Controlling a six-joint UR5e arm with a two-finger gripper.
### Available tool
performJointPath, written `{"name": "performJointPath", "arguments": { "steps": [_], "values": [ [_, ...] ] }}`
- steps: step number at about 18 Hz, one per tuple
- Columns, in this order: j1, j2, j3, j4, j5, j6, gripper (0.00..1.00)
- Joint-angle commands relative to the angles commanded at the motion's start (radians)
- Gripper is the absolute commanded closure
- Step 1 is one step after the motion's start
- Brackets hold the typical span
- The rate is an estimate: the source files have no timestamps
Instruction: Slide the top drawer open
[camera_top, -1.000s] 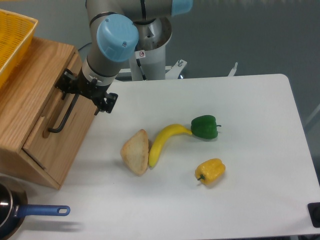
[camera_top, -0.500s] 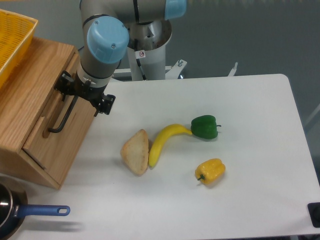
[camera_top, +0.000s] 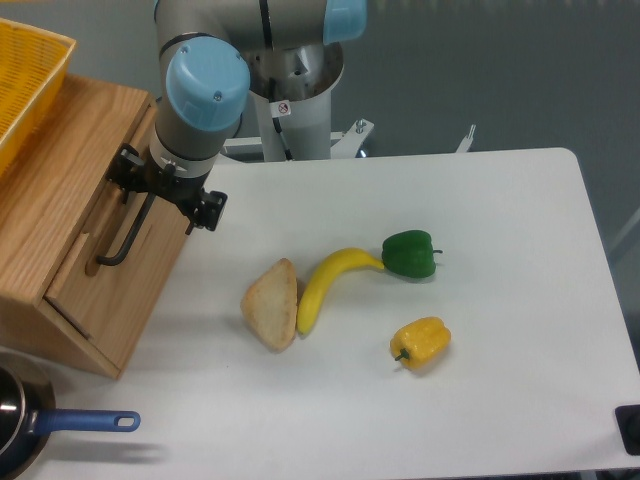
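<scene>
Light oak wooden top drawer (camera_top: 100, 255) barely protrudes, opening outstanding; black two-finger hand (camera_top: 150, 195) at its black bar handle (camera_top: 128, 232), grip state indiscernible.

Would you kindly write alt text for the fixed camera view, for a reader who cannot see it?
A robot arm's gripper sits at the upper end of the black bar handle on the top drawer of a wooden cabinet. On the white table lie bread, a banana, and green and yellow peppers.
</scene>
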Motion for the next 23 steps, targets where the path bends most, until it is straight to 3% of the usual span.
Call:
{"name": "performJointPath", "arguments": {
  "steps": [23],
  "values": [
    [0.000, -0.018, -0.020, 0.063, 0.084, 0.015, 0.00]
  ]
}}
